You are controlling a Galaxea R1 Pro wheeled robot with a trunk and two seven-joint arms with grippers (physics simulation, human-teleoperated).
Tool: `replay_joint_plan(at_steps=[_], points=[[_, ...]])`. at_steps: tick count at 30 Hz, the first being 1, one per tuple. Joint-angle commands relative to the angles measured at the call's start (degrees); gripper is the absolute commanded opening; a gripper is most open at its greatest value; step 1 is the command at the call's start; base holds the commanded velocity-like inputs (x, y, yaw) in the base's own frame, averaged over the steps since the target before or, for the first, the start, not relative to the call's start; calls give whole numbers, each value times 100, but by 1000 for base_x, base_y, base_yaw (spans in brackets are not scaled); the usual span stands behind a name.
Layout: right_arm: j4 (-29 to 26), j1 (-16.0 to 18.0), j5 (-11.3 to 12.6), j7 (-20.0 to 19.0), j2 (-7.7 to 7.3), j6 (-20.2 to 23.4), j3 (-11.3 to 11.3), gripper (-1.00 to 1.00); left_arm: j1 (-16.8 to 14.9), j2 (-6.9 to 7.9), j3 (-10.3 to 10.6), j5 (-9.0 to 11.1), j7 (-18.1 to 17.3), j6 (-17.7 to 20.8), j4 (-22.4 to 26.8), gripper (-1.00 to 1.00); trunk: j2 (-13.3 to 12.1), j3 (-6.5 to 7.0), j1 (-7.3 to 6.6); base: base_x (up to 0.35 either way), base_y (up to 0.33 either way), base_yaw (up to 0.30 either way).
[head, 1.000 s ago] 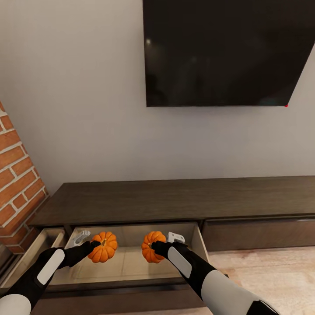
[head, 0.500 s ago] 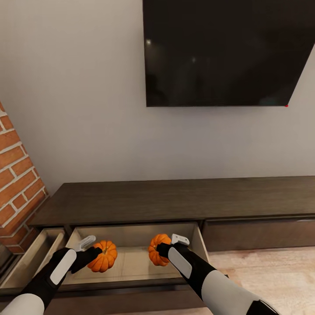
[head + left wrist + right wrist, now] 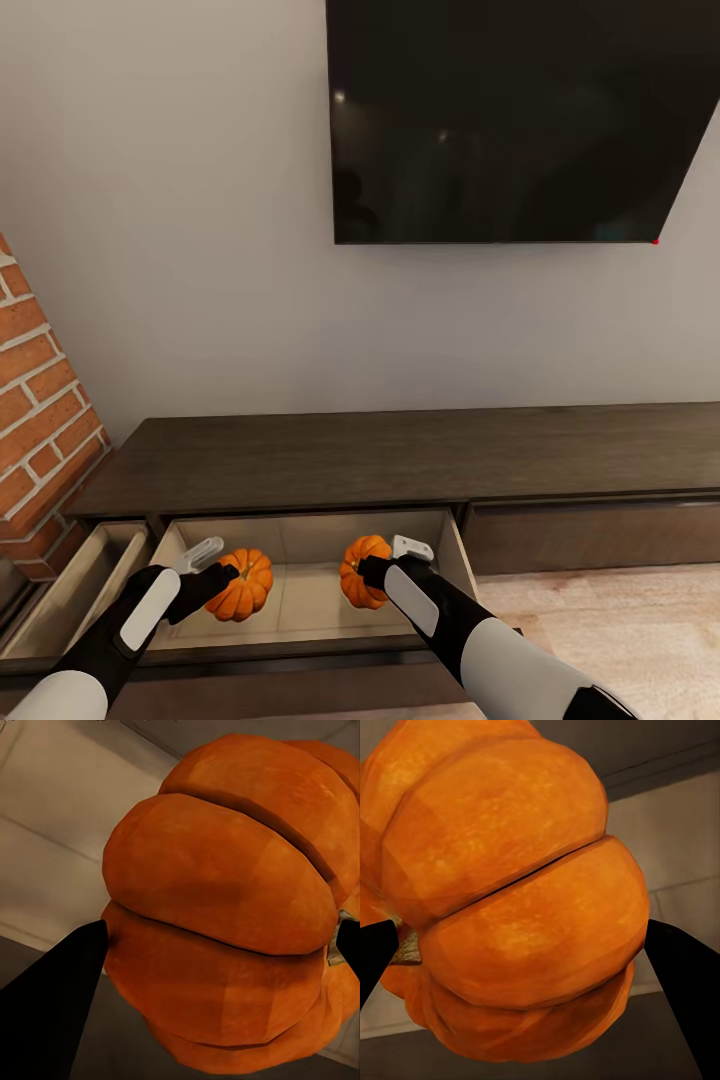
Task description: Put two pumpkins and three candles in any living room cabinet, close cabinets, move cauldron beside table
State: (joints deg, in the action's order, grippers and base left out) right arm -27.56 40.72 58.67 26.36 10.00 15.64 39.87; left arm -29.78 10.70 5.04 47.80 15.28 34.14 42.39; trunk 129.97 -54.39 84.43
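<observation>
Now each end effector, left (image 3: 222, 577) and right (image 3: 366, 572), grips its pumpkin (image 3: 241, 585) (image 3: 362, 571) inside the cabinet drawer (image 3: 300, 605).

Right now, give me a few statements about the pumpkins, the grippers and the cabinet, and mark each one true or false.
1. Each gripper holds a pumpkin: left gripper on the left pumpkin, right gripper on the right pumpkin. True.
2. Both pumpkins are over the open drawer of the cabinet. True.
3. The pumpkins sit on the cabinet's top. False: they are at the drawer.
4. Every drawer is shut. False: one stands pulled out.
5. A candle lies between the pumpkins. False: pale drawer floor.
</observation>
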Motion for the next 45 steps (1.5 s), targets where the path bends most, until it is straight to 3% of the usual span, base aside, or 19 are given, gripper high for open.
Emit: replay_joint_plan(at_steps=[1,5,33,45], points=[[-4,6,13,27,0,18,21,-100,-1,5,26,63,54,5,26,-100,3,-6,-1,0,0,0],[-4,6,6,26,0,17,21,-100,-1,5,24,63,54,5,53,-100,3,-6,-1,0,0,0],[-13,6,4,18,0,9,21,-100,-1,3,23,63,45,2,50,-100,1126,-508,614,0,0,0],[-13,8,4,20,0,9,21,-100,-1,3,23,67,45,5,58,-100,1126,-508,614,0,0,0]])
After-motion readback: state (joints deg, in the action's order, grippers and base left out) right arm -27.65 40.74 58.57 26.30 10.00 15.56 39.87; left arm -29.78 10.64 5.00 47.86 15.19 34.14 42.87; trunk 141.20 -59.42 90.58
